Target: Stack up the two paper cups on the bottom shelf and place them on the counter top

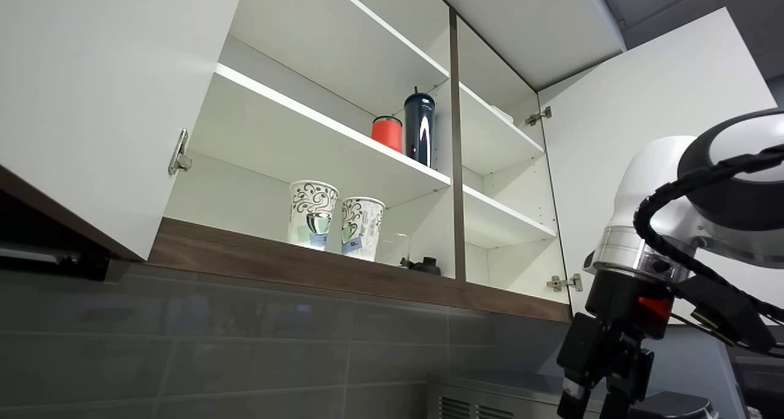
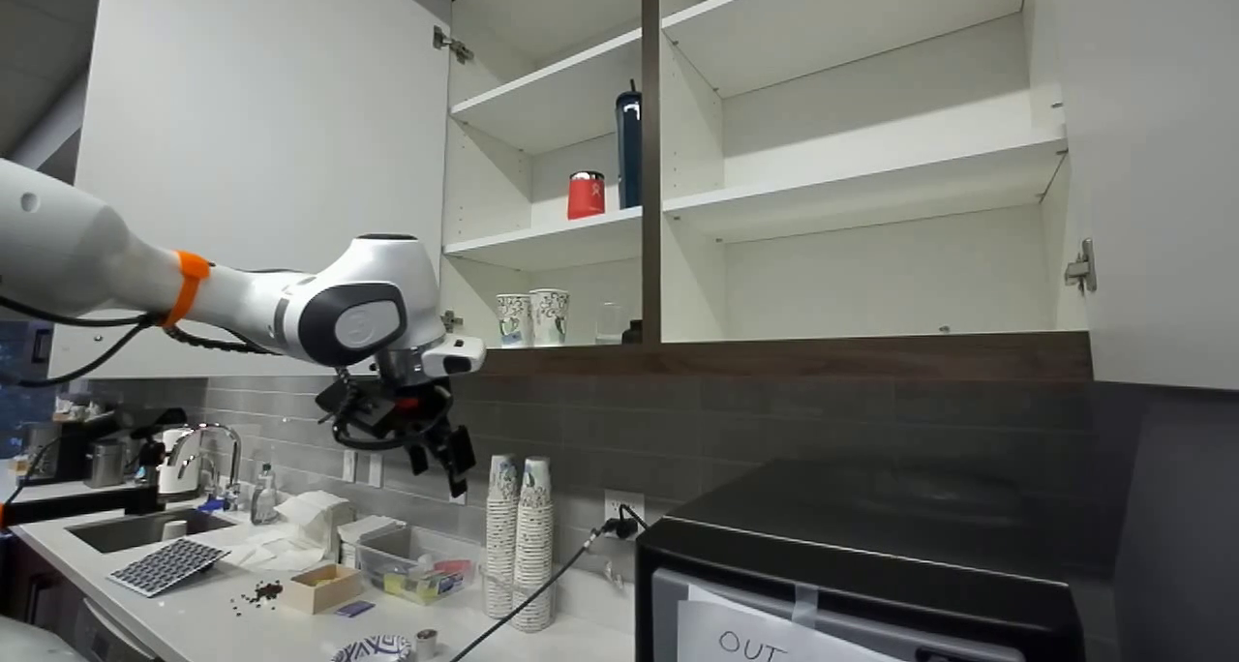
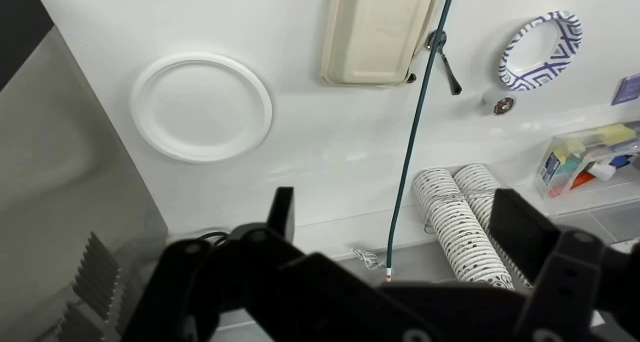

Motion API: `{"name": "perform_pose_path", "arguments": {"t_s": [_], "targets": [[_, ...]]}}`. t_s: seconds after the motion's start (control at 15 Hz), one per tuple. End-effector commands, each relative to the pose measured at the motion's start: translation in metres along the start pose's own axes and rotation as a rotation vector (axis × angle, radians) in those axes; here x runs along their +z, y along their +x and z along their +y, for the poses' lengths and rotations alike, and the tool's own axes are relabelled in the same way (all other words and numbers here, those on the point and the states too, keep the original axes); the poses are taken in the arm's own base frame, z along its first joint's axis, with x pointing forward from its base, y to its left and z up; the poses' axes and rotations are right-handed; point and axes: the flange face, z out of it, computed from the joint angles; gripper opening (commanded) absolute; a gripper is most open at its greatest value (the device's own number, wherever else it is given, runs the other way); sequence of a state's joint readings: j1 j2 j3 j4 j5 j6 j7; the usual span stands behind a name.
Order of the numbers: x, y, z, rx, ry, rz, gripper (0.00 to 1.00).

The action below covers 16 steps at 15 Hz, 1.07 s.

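Note:
Two white patterned paper cups stand upright side by side on the bottom shelf; the left one [image 1: 312,214] and the right one [image 1: 361,228] show in an exterior view. Both also show in an exterior view, as a left cup [image 2: 513,320] and a right cup [image 2: 550,316]. The bottom shelf has a dark brown front edge [image 1: 257,253], also seen here [image 2: 871,357]. My gripper [image 2: 441,470] hangs below shelf height, over the white counter top [image 3: 320,167], away from the cups. In the wrist view the gripper [image 3: 400,222] has its fingers wide apart with nothing between them.
A clear glass [image 1: 393,249] and a dark object [image 1: 427,266] stand beside the cups. A red cup [image 1: 387,133] and dark bottle [image 1: 420,128] are above. Open doors [image 2: 261,159] flank the cabinet. Tall cup stacks [image 2: 534,546], a black appliance [image 2: 852,526] and a white plate [image 3: 201,107] are below.

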<state>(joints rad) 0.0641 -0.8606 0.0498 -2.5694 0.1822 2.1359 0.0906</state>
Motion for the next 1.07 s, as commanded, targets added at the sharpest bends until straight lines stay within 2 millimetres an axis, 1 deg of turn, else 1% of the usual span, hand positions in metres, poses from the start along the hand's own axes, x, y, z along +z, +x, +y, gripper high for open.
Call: {"name": "perform_pose_path", "arguments": {"t_s": [0.0, 0.13, 0.27, 0.53, 0.73, 0.8, 0.87, 0.93, 1.0], "targets": [[-0.009, 0.008, -0.007, 0.108, -0.017, 0.024, 1.0], [-0.026, 0.025, -0.023, 0.227, 0.002, 0.05, 1.0], [-0.05, 0.046, -0.048, 0.315, 0.035, 0.112, 1.0], [-0.092, 0.085, -0.102, 0.486, 0.117, 0.222, 1.0], [-0.111, 0.117, -0.136, 0.59, 0.173, 0.365, 1.0], [-0.11, 0.092, -0.121, 0.516, 0.146, 0.324, 1.0], [-0.113, 0.101, -0.131, 0.541, 0.164, 0.35, 1.0], [-0.113, 0.107, -0.135, 0.554, 0.172, 0.356, 1.0], [-0.111, 0.111, -0.136, 0.563, 0.173, 0.355, 1.0]]}}
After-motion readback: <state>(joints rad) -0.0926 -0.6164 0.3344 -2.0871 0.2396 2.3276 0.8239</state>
